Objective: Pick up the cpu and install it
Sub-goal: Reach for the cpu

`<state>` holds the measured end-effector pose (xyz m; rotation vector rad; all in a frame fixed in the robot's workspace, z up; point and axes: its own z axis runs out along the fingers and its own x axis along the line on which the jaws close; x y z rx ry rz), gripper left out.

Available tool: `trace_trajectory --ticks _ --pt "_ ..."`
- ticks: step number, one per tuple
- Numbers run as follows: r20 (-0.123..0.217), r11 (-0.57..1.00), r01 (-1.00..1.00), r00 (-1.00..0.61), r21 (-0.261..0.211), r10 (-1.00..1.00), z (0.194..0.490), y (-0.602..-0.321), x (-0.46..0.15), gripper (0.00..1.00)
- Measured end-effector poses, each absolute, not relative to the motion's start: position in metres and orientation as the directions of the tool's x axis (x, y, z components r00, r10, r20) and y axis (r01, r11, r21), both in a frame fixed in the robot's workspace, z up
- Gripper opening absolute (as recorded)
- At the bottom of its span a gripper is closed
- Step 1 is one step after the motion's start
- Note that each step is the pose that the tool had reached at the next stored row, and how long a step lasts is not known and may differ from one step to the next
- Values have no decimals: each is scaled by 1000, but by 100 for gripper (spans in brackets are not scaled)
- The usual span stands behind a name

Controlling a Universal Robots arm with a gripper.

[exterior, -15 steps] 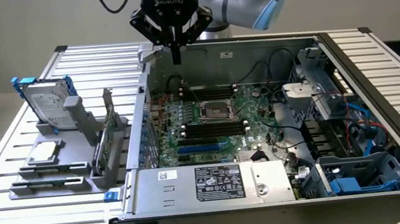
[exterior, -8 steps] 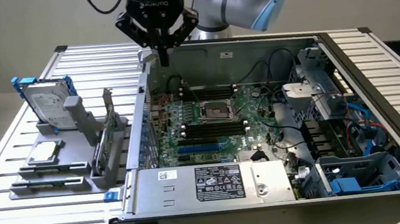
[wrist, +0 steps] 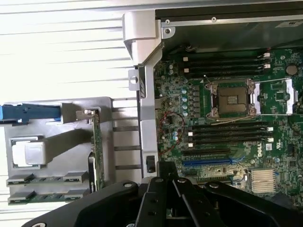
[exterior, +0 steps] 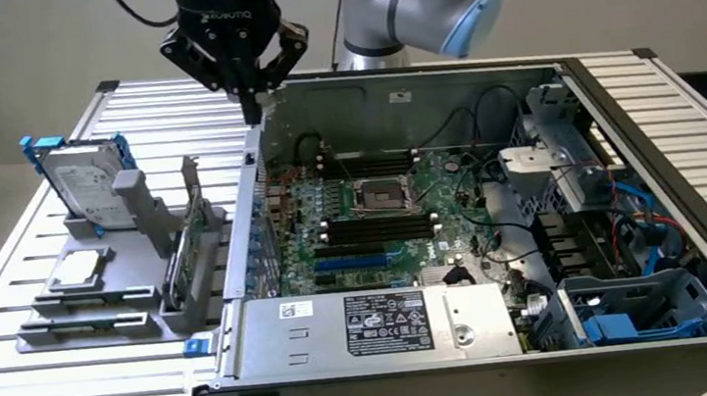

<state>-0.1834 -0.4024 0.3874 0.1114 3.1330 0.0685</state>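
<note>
My fingers (exterior: 250,102) were pinched fully together with nothing held. They were black, tapered to a single point, and hung over the far left corner of the open case (exterior: 421,87), just above its sheet-metal wall.

The cpu (exterior: 81,269) lay untouched. It was a small flat square with a silvery-grey metal top and a pale rim, seated flat in a recess of the grey moulded fixture (exterior: 91,329). That was outside the case at the exterior view's left, well apart from my fingers.

The fixture sat on the counter (exterior: 72,395), which was ribbed aluminium slats. Farther back on the same fixture, a silver hard drive (exterior: 79,182) stood upright in a blue bracket (exterior: 33,148). A green card (exterior: 183,260) stood on edge just beside the case wall.

Inside the case, a green motherboard (exterior: 445,183) lay flat. Near its middle was the square metal-framed socket (exterior: 380,193), with its contact field showing. Long black memory slots (exterior: 376,227) ran along its near and far sides. A matte grey box with a printed label filled the near edge of the case.
</note>
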Motion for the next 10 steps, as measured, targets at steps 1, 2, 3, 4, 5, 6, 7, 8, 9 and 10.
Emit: trace_trajectory --ticks 1,2,3,4,5,6,7,8,9,10 --pt "-4 997 71 -997 43 71 387 -402 -188 11" --pt "-4 997 71 -997 41 71 386 -402 -192 11" --pt "-4 997 71 -997 39 71 385 -402 -197 11" --pt "-4 997 71 -997 37 71 385 -402 -202 11" --pt "-4 997 71 -997 35 71 384 -402 -206 11" --pt "-4 997 71 -997 33 71 384 -402 -211 11" --pt "-4 997 71 -997 30 71 383 -402 -215 11" --pt "-4 997 71 -997 27 71 383 -402 -220 11" --pt "-5 997 71 -997 25 71 382 -402 -224 11" --pt "-5 997 71 -997 22 71 382 -402 -229 11"
